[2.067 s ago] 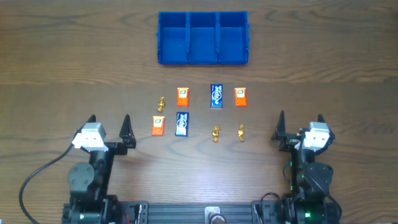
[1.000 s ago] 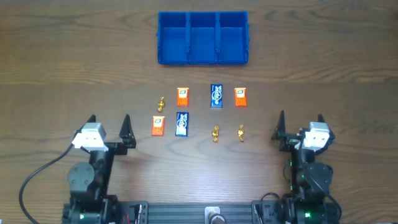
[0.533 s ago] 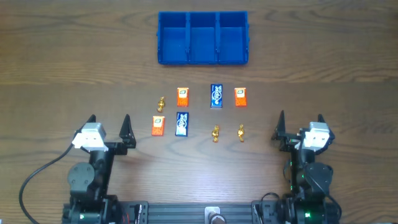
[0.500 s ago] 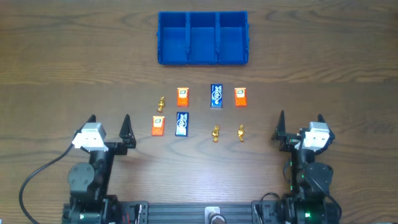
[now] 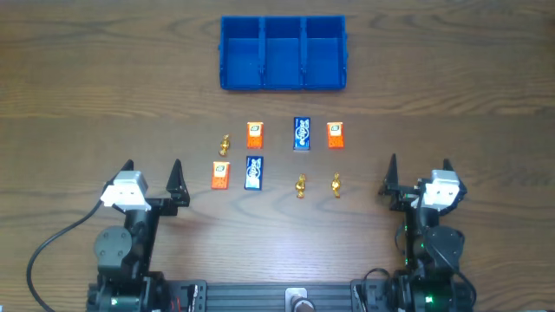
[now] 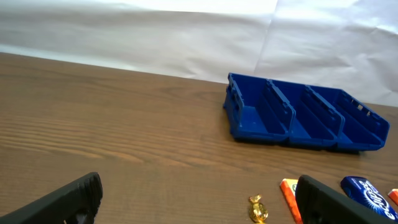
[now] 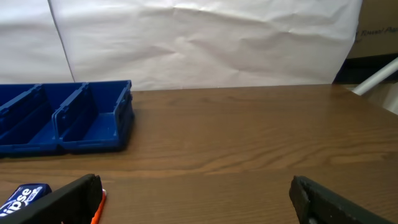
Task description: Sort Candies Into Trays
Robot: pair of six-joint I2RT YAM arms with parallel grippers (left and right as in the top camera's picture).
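Observation:
A blue tray (image 5: 283, 83) with three compartments stands at the far middle of the table, nothing visible inside it. Between it and the arms lie three orange candies (image 5: 255, 134), two blue candies (image 5: 302, 133) and three gold-wrapped candies (image 5: 301, 185). My left gripper (image 5: 153, 171) is open at the near left, just left of an orange candy (image 5: 220, 174). My right gripper (image 5: 419, 169) is open at the near right, right of a gold candy (image 5: 336, 184). The left wrist view shows the tray (image 6: 249, 127), a gold candy (image 6: 257, 209) and an orange candy (image 6: 290, 190).
The wooden table (image 5: 104, 87) has free room on both sides of the tray and outside the candy cluster. A white sheet (image 7: 205, 43) hangs behind the table's far edge. The right wrist view shows the tray's end (image 7: 93, 140) and a blue candy (image 7: 22, 198).

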